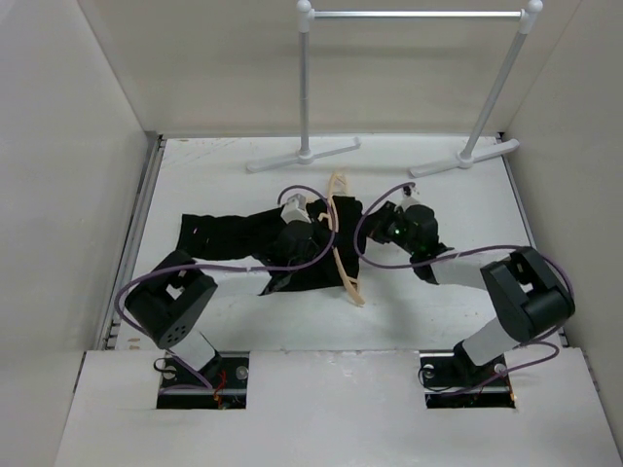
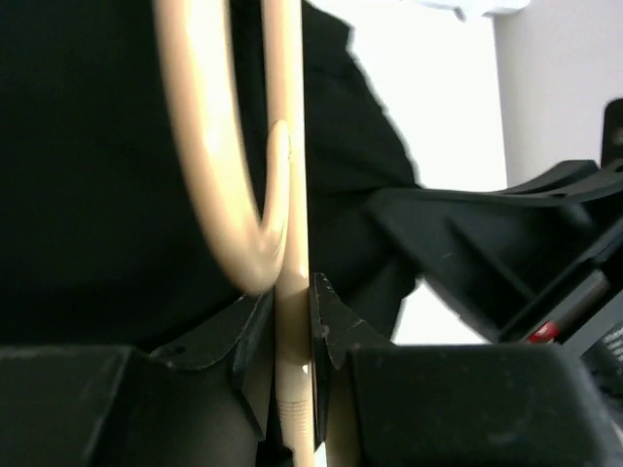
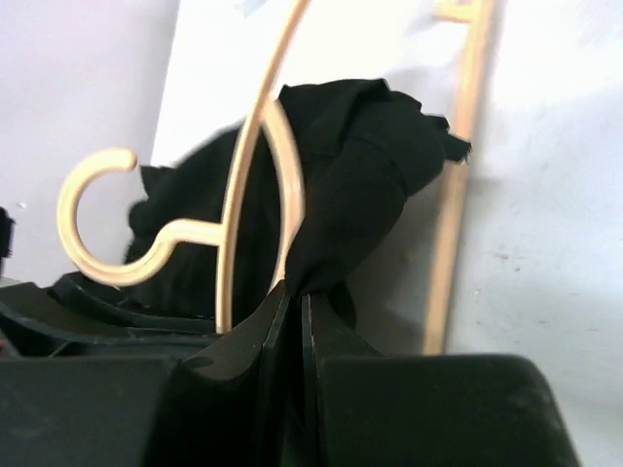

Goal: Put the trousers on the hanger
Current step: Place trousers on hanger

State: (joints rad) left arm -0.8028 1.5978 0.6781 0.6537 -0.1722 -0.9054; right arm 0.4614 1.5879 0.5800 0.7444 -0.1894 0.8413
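Observation:
The black trousers [image 1: 229, 238] lie spread across the middle of the table. The tan wooden hanger [image 1: 346, 272] rests over their right end, with its hook toward the left. My left gripper [image 1: 324, 220] is shut on the hanger's thin bar, seen up close in the left wrist view as the hanger [image 2: 209, 146] pinched by the left gripper [image 2: 292, 292] over the trousers [image 2: 88, 175]. My right gripper [image 1: 368, 220] reaches in from the right. In the right wrist view this right gripper [image 3: 300, 292] is shut on a raised fold of the trousers [image 3: 360, 165], just beside the hanger [image 3: 255, 165].
A grey garment rail [image 1: 419, 15] with white joints stands at the back on two feet [image 1: 304, 156] [image 1: 465, 159]. Walls enclose the table [image 1: 438, 302] on the left, right and back. Purple cables loop over both arms.

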